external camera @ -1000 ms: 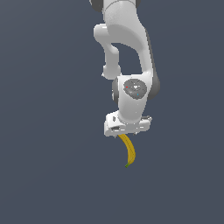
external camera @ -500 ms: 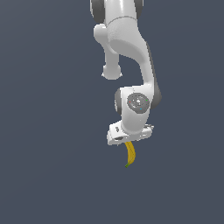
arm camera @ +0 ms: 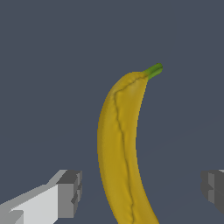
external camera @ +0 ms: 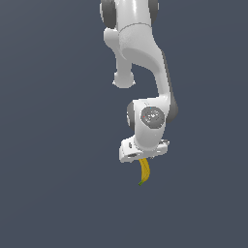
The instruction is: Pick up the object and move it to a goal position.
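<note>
Wrist and hand have dropped lower in the exterior view since a second ago, and the white hand now covers more of the banana [external camera: 143, 172], so less of it sticks out than before. The banana itself looks like it's in pretty much the same spot. Right now the gripper [external camera: 144, 158] points down at the plain dark grey ground [external camera: 53, 193], with the yellow curve poking out under it and the green stem tip at the far end. From the wrist view, the banana [arm camera: 120, 148] runs right up the middle between the two fingers [arm camera: 68, 193]. They're spread wide, and there's a clear strip of grey on both sides, so neither pad touches the fruit as far as I can see. Its near end runs out of the picture.
</note>
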You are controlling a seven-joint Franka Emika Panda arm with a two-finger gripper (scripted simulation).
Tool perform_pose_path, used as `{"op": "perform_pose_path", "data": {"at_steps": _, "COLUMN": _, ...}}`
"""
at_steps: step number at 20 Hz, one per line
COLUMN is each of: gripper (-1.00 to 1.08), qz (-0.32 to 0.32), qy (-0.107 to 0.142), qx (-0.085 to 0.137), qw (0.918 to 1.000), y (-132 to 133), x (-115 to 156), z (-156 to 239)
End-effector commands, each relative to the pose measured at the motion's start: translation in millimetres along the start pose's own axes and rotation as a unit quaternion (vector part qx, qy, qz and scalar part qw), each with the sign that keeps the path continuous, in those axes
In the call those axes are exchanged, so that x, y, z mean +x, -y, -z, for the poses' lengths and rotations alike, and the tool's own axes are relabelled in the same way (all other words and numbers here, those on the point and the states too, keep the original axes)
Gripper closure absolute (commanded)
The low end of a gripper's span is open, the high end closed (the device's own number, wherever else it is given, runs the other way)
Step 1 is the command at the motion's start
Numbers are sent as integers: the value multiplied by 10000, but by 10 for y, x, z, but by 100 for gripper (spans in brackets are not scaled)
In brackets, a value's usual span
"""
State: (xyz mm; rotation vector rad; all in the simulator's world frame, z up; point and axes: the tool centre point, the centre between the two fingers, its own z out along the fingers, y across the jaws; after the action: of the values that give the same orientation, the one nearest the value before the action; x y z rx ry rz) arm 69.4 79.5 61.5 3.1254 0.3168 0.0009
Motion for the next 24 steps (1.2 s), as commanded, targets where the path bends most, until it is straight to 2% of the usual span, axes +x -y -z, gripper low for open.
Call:
{"op": "perform_pose_path", "data": {"at_steps": 1, "gripper": -92, "qz": 2, "qy": 6, "qx": 1, "qw": 10000, "y": 2, "x": -6, "z": -104}}
{"op": "perform_pose_path", "data": {"at_steps": 7, "gripper": -92, "qz": 5, "qy": 4, "qx": 1, "qw": 10000, "y": 3, "x": -10, "z": -391}}
{"op": "perform_pose_path", "data": {"at_steps": 12, "gripper": -92, "qz": 5, "qy": 4, "qx": 1, "qw": 10000, "y": 2, "x": 5, "z": -429}}
{"op": "perform_pose_path", "data": {"at_steps": 13, "gripper": 108, "qz": 5, "qy": 4, "qx": 1, "qw": 10000, "y": 2, "x": 5, "z": -429}}
{"op": "perform_pose_path", "data": {"at_steps": 24, "gripper": 108, "qz": 12, "qy": 8, "qx": 4, "qw": 10000, "y": 12, "x": 0, "z": -428}}
